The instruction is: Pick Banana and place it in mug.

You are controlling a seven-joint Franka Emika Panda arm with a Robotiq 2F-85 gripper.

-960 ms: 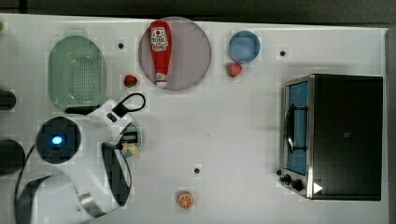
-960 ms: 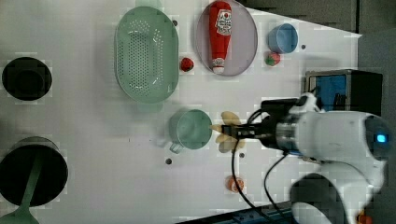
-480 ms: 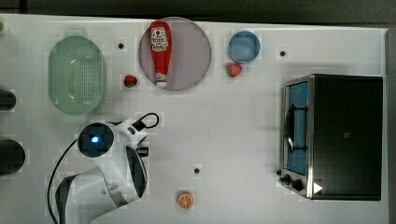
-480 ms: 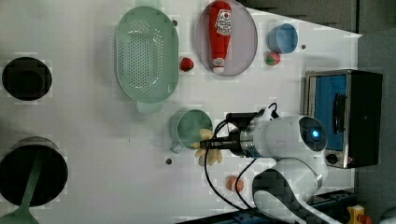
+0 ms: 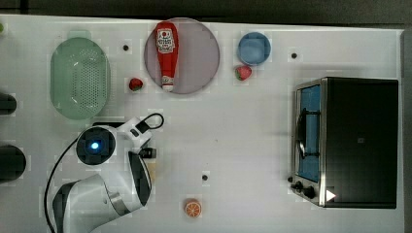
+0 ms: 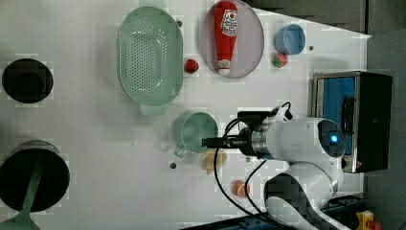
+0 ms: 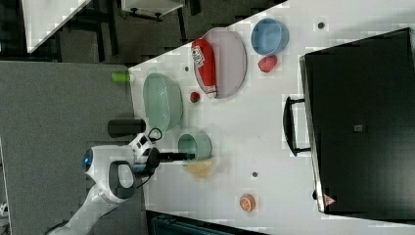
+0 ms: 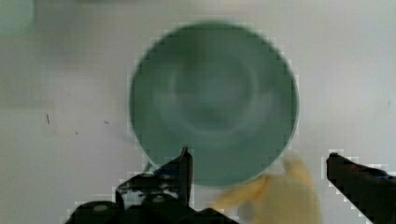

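The gripper (image 8: 259, 186) stands with its fingers (image 8: 180, 175) spread wide apart, one dark tip at either side of the banana (image 8: 275, 198) in the wrist view. The banana shows there as a pale yellow blur between the two tips, closer to the far finger, and neither tip touches it. It is just outside the rim of the mug (image 8: 214, 102), whose sea-green hollow holds nothing.

In the left view the gripper (image 6: 210, 142) reaches over the mug's (image 6: 194, 132) edge, and the banana (image 6: 209, 160) is in the air just beside the mug, toward the left view's bottom. The right view shows the same: the banana (image 7: 198, 169) is in the air beside the mug (image 7: 195, 145), beneath the dark gripper (image 7: 183, 156).

In the top view the white arm (image 5: 104, 194) covers the mug, and a pale sliver of the banana (image 5: 151, 170) shows at the arm's edge. Toward the top view's top stand the green colander (image 5: 80, 77), the plate (image 5: 194, 56) with the ketchup bottle (image 5: 165, 53) lying on it, and the blue cup (image 5: 254, 48). An orange slice (image 5: 193, 208) lies near the top view's bottom, well apart from the banana.
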